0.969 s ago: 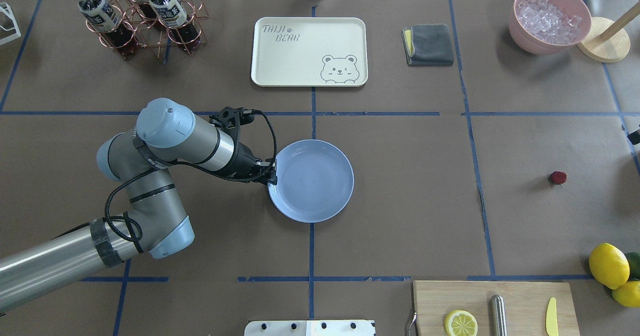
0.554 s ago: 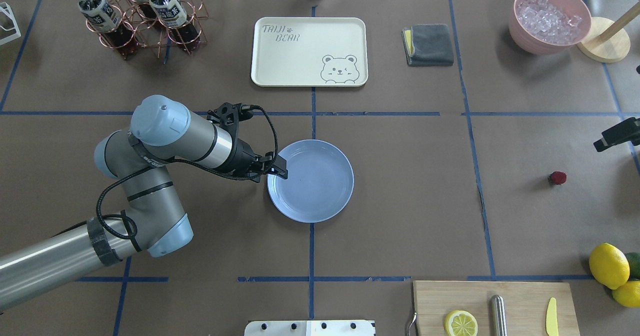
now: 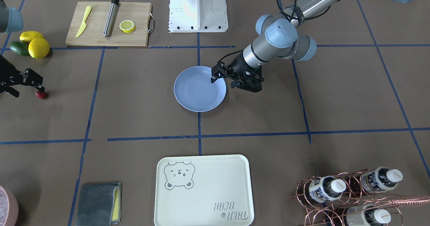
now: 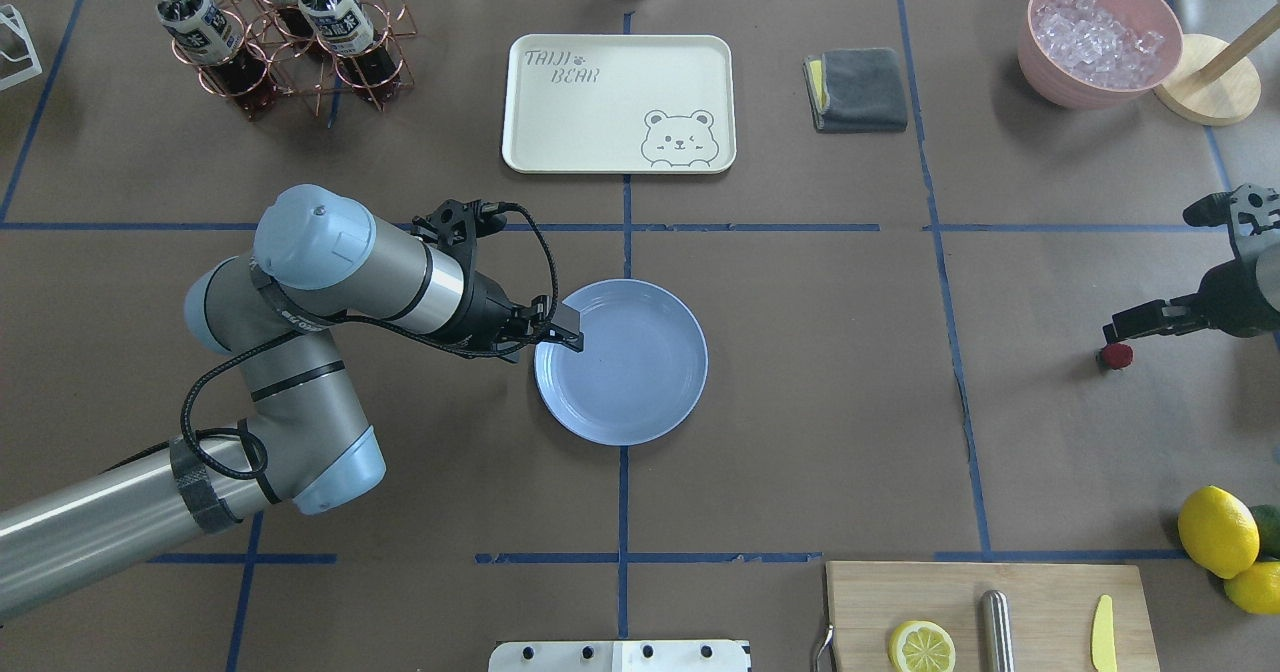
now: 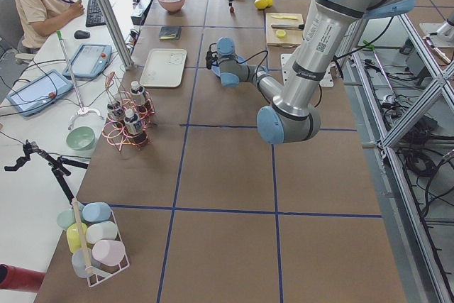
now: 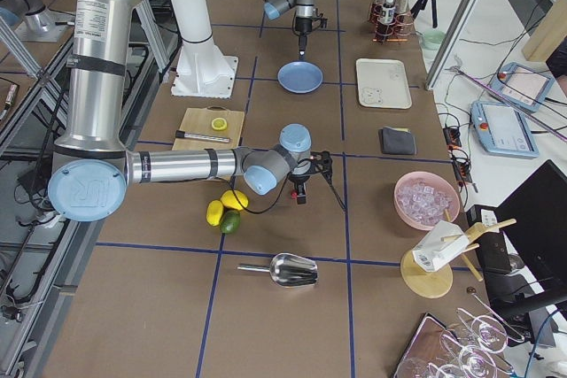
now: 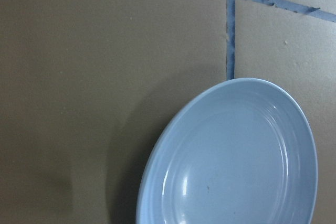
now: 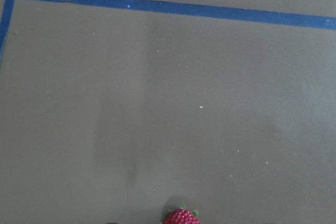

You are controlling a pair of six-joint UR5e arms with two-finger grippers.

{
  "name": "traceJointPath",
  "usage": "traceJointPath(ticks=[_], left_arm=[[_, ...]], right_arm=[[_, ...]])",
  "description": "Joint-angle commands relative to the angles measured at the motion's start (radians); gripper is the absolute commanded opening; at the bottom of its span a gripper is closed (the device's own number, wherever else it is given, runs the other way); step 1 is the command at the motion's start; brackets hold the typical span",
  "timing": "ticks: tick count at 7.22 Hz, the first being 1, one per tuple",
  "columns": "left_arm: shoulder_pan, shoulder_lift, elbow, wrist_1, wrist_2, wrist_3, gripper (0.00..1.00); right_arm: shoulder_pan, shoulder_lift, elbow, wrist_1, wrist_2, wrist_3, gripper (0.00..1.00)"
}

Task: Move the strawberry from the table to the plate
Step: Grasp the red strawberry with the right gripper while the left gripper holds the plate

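At the far left of the table [image 4: 800, 352], a copper wire rack [image 4: 290, 52] holds capped bottles [image 4: 195, 17] at the back edge. In front of it the left arm [image 4: 350, 272] reaches in from the near left corner. The left tool [image 4: 570, 338] hangs over the left rim of the plate [image 4: 650, 382], its dark tip just inside the edge. Nothing is in it, and its jaws are wide open. Its wrist camera sees only the plate's bare blue surface and the brown paper beside it.

The plate sits near the middle of the table on a blue tape line, with nothing on it. Behind it lies the cream bear-print tray [image 4: 590, 122], and to the right of that a folded grey cloth [image 4: 860, 87].

Further right, the strawberry [image 4: 1116, 355] lies on the paper, well apart from the plate and near the right edge. The right tool [image 4: 1120, 331] comes in from that edge and hovers just above the berry. In the front-facing view its two dark fingers [image 3: 33, 80] stand apart, holding nothing. The wrist camera shows the berry at the bottom edge of its view.

Behind them is a pink bowl of ice [image 4: 1050, 82]. At the near right sit whole lemons [image 4: 1217, 530] and a cutting board [image 4: 1040, 592] with a lemon half [image 4: 921, 646].
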Motion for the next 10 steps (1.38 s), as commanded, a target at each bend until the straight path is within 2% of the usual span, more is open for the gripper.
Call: traceJointPath(ticks=[1, 2, 3, 5, 6, 7, 8, 10], left_arm=[[0.0, 0.002, -0.001, 0.0, 0.0, -0.002, 0.93], [0.0, 0.003, -0.001, 0.0, 0.0, -0.002, 0.94], [0.0, 0.003, -0.001, 0.0, 0.0, -0.002, 0.94], [0.0, 0.003, -0.001, 0.0, 0.0, -0.002, 0.94], [0.0, 0.005, -0.002, 0.0, 0.0, -0.002, 0.94], [-0.002, 0.006, -0.008, 0.0, 0.0, -0.002, 0.94], [-0.002, 0.011, -0.011, 0.0, 0.0, -0.002, 0.94], [-0.002, 0.011, -0.012, 0.0, 0.0, -0.002, 0.94]], right_arm=[[-0.05, 0.007, -0.036, 0.05, -0.025, 0.06, 0.97], [-0.053, 0.012, -0.041, 0.051, -0.025, 0.074, 0.96], [-0.052, 0.01, -0.041, 0.052, -0.022, 0.074, 0.9], [-0.053, 0.006, -0.047, 0.048, -0.019, 0.074, 0.69], [-0.059, 0.004, -0.047, 0.048, -0.017, 0.074, 0.46], [-0.061, 0.004, -0.047, 0.045, -0.017, 0.074, 0.35], [-0.061, 0.006, -0.047, 0.042, -0.01, 0.074, 0.0], [-0.058, 0.004, -0.016, 0.036, -0.007, 0.074, 0.0]])
